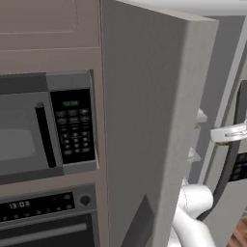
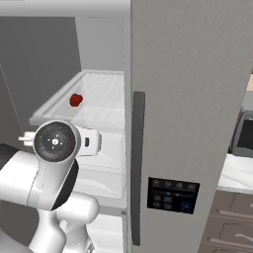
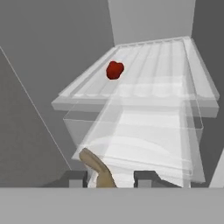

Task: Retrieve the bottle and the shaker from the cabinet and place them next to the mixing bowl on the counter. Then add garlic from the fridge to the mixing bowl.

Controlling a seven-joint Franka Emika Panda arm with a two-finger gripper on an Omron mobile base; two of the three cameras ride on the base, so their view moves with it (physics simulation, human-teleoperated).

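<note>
Hard to identify: small tan-brown elongated lump [image 3: 97, 168] at the bottom of the hand view, cut off by the lower edge, shape unclear, possibly garlic, not certain. Sits between the two dark finger tips [image 3: 77, 178] of the claw [image 3: 110, 178], closer to one tip than the other. Tips stand a moderate way apart, neither wide nor pinched together. Cannot tell whether clamped on the lump or merely around it; contact not resolvable.

Inside the open grey fridge [image 2: 197, 99]: ribbed white translucent shelf [image 3: 153, 65] with a small dark-red rounded item [image 3: 114, 70] lying on it, well apart from the claw, too small and blurry to name. Same red item on the shelf in the right base view [image 2: 75, 100]. Below the shelf, clear plastic drawer [image 3: 135, 131], walls see-through, contents not readable.

White marble tabletop [image 2: 238, 173] cut off at the right edge of the right base view, beside the fridge, with brown drawer fronts [image 2: 232, 217] under it. Dark grey appliance [image 2: 244, 133] on it, mostly cropped, type unclear.

In the left base view, open grey fridge door [image 1: 144, 120] blocks most of the fridge interior. Left of it, grey microwave with dark keypad [image 1: 43, 125], dark oven panel [image 1: 38, 207] beneath, cropped at the bottom.
</note>
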